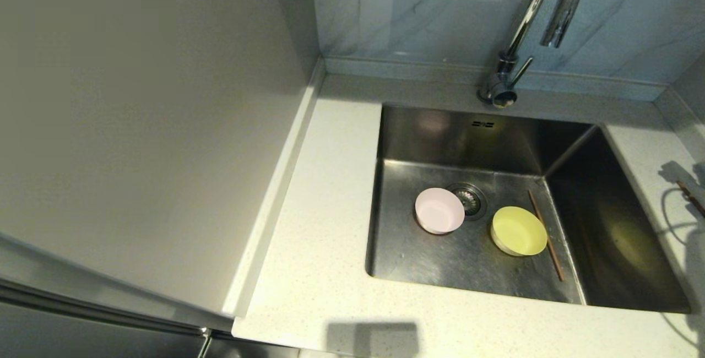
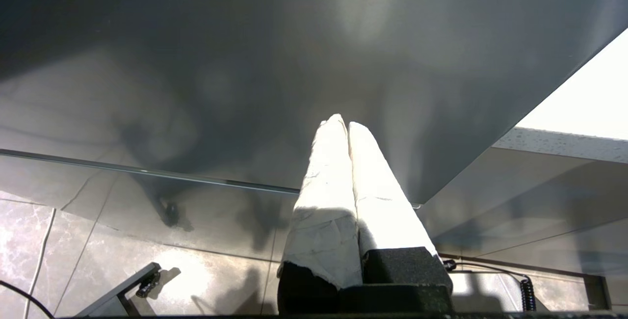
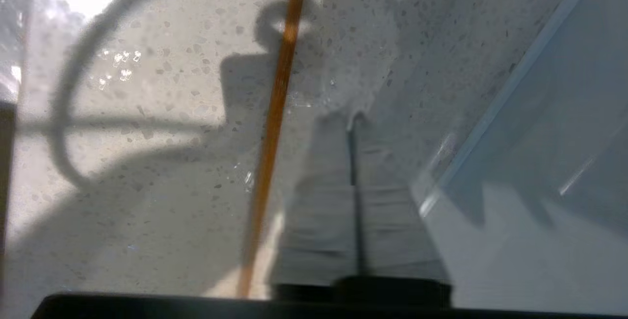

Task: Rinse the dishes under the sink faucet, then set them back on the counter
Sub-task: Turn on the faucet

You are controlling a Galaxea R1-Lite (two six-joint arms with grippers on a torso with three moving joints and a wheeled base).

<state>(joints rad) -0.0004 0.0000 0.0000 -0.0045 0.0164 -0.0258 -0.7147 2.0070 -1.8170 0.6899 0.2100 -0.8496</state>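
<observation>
R gripper [image 3: 354, 122] fingers pressed together, empty, over counter [image 3: 147, 162]; chopstick [image 3: 274, 113] just beside. L gripper [image 2: 342, 123] closed, parked.

Left claw [image 2: 342, 125]: two long tapering fingers [image 2: 326, 201] wrapped in creased white tape, set in black block mounts, a coiled black cable beside the base; right claw [image 3: 352, 127]: two pale grey, tape-wrapped fingers [image 3: 319, 201] on a black base.
</observation>
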